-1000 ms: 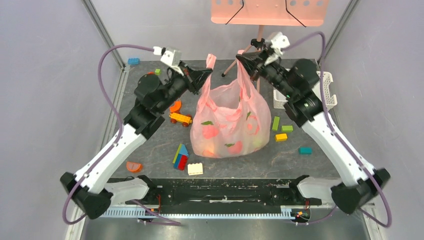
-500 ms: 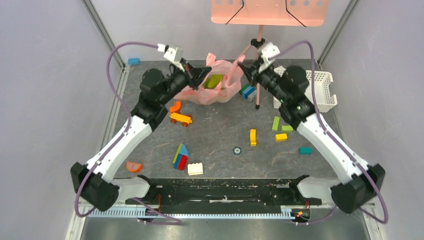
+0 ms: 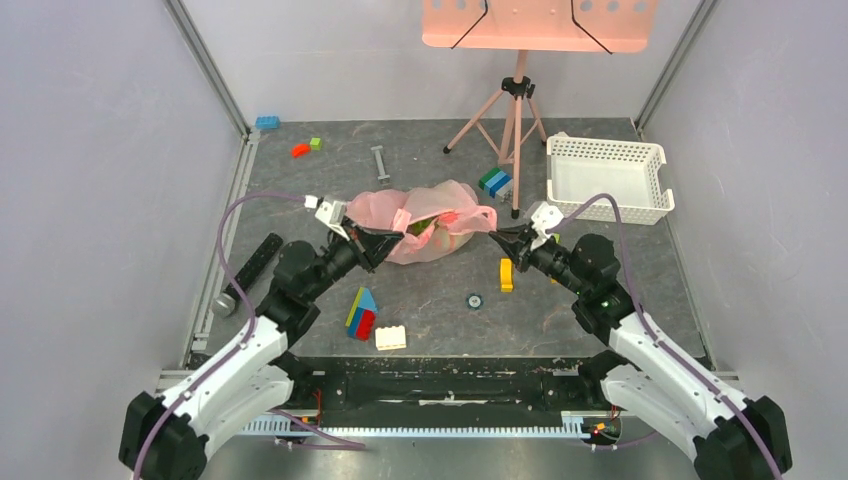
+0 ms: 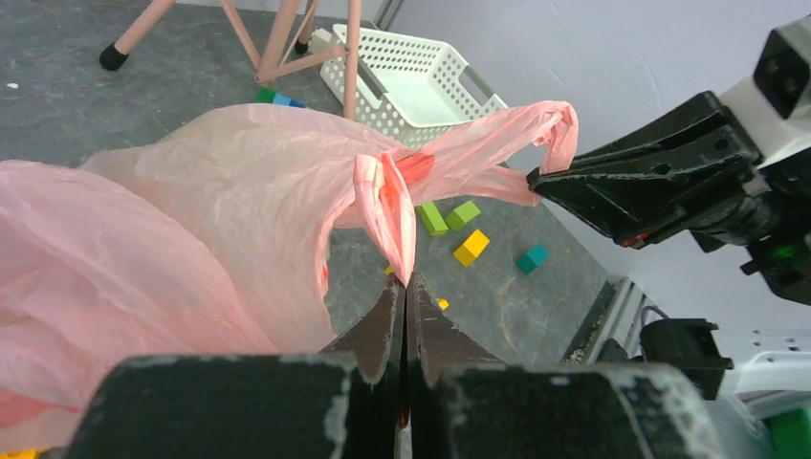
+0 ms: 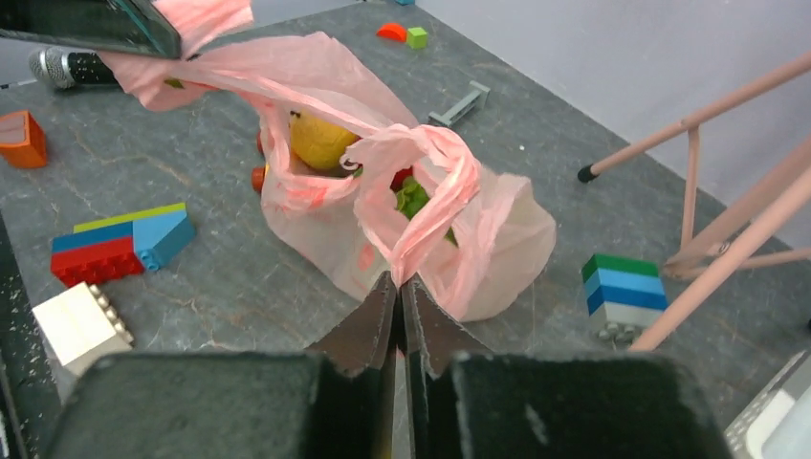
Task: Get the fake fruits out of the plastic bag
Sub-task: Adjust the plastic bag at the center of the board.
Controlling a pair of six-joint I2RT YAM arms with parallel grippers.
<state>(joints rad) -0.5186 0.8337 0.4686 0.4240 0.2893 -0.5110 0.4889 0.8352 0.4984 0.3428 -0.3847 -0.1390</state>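
bag [image 3: 430, 215]: the pink plastic one lies slumped around mid-table [image 3: 600, 290], pulled a bit sideways between the two grippers, with its mouth gaping

fruits [image 5: 320, 142]: inside the bag. The right wrist view looks into the opening and shows a yellow one, with a green piece [image 5: 413, 199] and a bit of red beside it. Can't tell what else is under the plastic

left gripper [image 4: 405, 287]: fingers pressed together on one handle of the bag, with the pink plastic bunched right at the tips. Sits at the bag's 8 o'clock in the top view

right gripper [image 5: 400, 282]: same deal, pinched tight on the other handle, at the bag's 3 to 4 o'clock

basket [image 3: 605, 178]: white lattice thing, close to 3 o'clock from the bag and well apart from it

tripod [image 3: 515, 110]: pink legs, standing at the bag's 1 o'clock, with one foot just beside the bag's right edge

blocks: a red, blue and green stack [image 3: 362, 313] at the bag's 7 o'clock and a yellow block [image 3: 506, 274] at 4 o'clock, both lying loose on the table
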